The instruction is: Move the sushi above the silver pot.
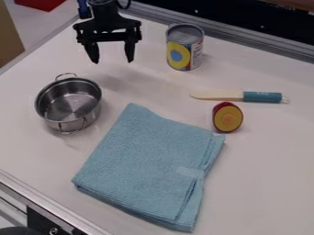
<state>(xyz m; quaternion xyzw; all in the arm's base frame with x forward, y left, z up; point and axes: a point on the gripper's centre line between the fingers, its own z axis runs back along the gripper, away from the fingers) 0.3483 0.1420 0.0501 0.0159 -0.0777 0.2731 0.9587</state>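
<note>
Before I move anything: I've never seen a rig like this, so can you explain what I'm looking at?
There is one picture, taken by a fixed camera looking down at a slant on a white table. The black machine coming in from the top edge is a robot arm; its two-finger gripper hangs with its fingers apart and holds nothing.

Left of the folded light-blue cloth stands a two-handled silver pot. At the back, a tin can stands upright. To the right lies a knife with a teal handle, and just in front of it a red-and-yellow piece, probably the sushi your task names.
</note>
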